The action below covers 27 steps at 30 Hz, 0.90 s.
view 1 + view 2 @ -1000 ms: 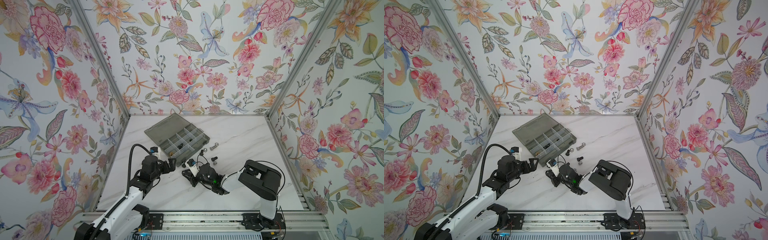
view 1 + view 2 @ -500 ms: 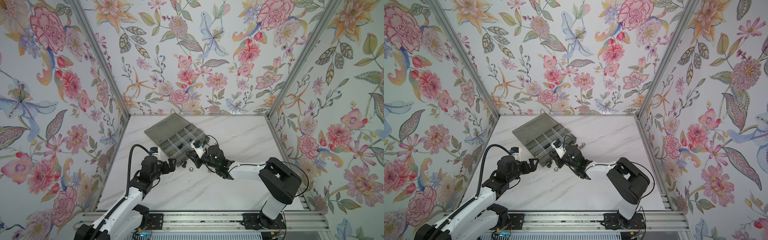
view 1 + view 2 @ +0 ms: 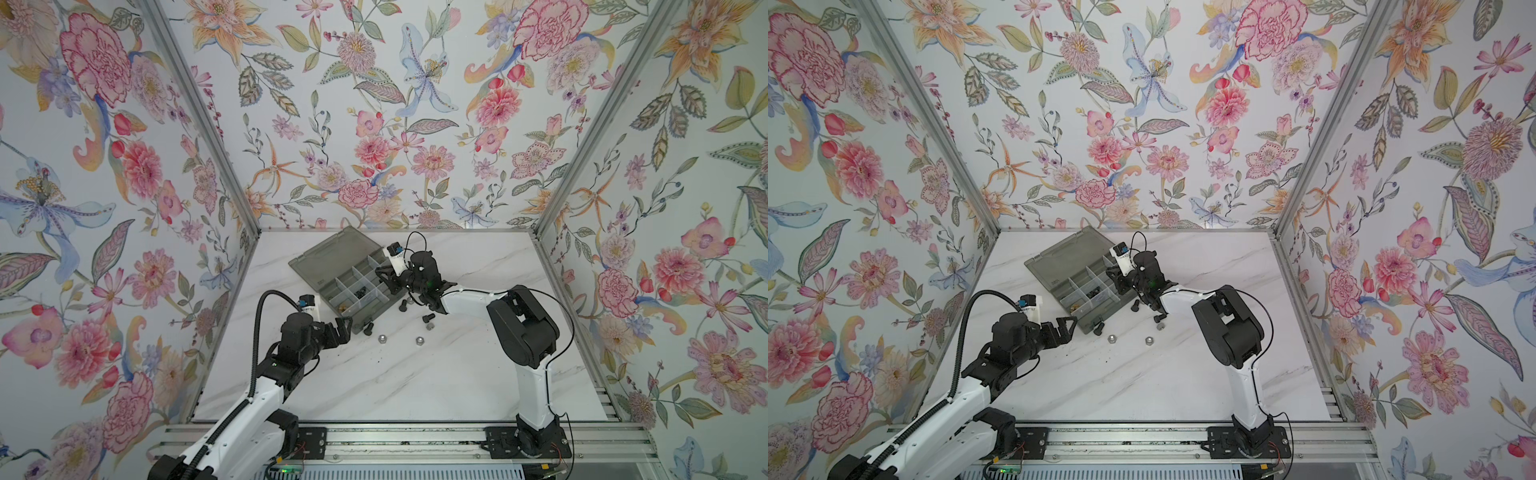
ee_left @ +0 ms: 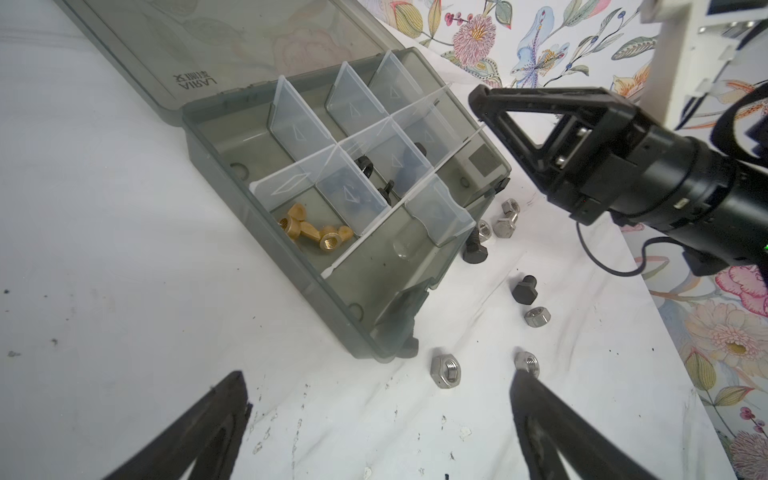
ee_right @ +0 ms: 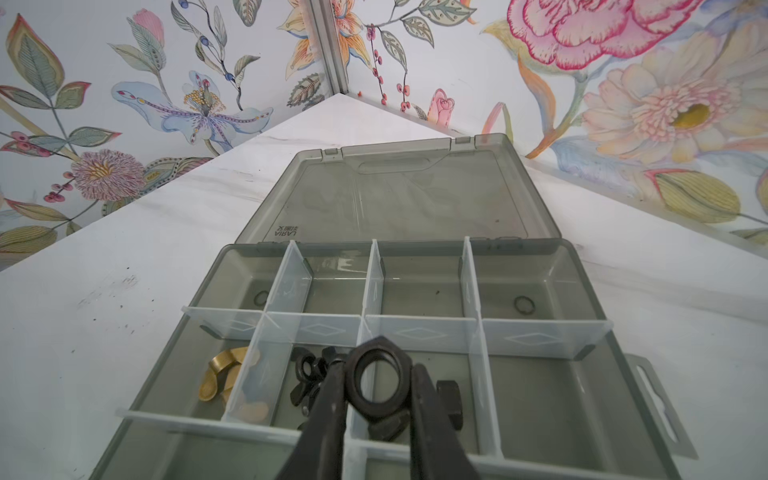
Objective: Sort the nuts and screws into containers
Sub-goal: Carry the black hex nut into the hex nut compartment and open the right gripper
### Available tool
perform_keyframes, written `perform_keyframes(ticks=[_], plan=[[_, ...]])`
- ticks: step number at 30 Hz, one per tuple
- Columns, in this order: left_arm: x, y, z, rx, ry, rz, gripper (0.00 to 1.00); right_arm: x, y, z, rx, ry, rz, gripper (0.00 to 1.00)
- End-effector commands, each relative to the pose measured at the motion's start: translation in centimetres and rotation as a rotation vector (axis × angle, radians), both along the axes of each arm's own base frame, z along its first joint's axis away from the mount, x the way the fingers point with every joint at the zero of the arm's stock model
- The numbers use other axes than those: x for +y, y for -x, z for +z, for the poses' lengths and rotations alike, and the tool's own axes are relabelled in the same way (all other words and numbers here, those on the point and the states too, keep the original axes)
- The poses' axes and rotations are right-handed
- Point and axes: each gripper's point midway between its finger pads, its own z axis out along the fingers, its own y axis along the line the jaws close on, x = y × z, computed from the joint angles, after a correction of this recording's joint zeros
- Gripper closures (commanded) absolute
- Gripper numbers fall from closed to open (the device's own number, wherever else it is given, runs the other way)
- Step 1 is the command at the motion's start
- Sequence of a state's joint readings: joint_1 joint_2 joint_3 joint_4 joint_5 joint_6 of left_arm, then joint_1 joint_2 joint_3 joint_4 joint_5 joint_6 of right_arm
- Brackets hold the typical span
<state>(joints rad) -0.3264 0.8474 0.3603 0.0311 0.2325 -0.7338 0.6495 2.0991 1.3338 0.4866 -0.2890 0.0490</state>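
Left gripper is fully spread and holds nothing, just beside the box's near corner. Loose on the table: silver nuts, black bolts. Organizer box, lid open flat: brass wing nuts in one compartment, black winged pieces in the next, black hex nuts beyond that. Only the right wrist view shows the right gripper pinching a black hex nut over the middle row.
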Motion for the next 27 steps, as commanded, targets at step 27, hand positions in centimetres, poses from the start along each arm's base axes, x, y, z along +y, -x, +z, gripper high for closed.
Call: perform_keyframes(ticks=[27], plan=[[-0.1,0.1,0.2,-0.005,0.025,-0.007,0.01,-0.7,-2.0,-4.2,0.135,0.087,-0.039,0.8]])
